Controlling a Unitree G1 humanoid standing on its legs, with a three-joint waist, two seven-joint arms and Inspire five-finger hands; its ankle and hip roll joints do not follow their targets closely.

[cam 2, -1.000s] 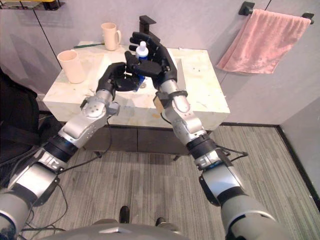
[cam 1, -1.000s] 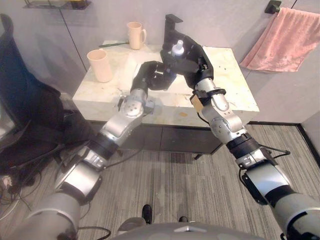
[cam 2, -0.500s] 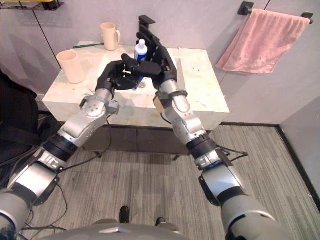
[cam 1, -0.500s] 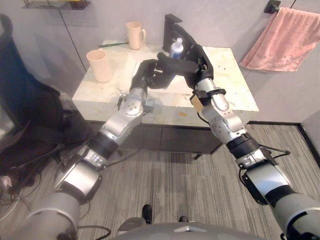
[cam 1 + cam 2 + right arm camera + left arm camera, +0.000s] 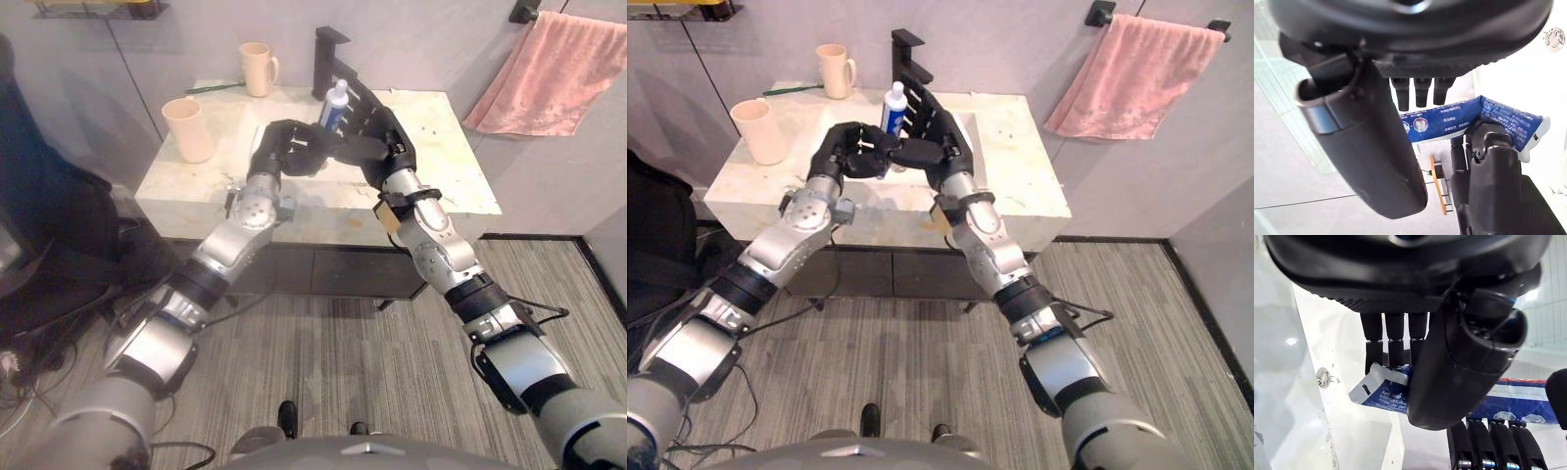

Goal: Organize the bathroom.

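Two cups are seen in the upper left of the frame: a pink cup [image 5: 187, 128] on the counter [image 5: 446, 181] and a mug [image 5: 256, 69] further back. At the upper centre, a blue and white toothpaste tube [image 5: 333, 104] is held upright over the sink, before the black faucet [image 5: 327, 57]. Its crimped lower end is pinched by the curled left hand [image 5: 291, 147]; its body is backed by the straight, spread fingers of the right hand [image 5: 373, 132]. A pink towel [image 5: 558, 69] is hung in the upper right.
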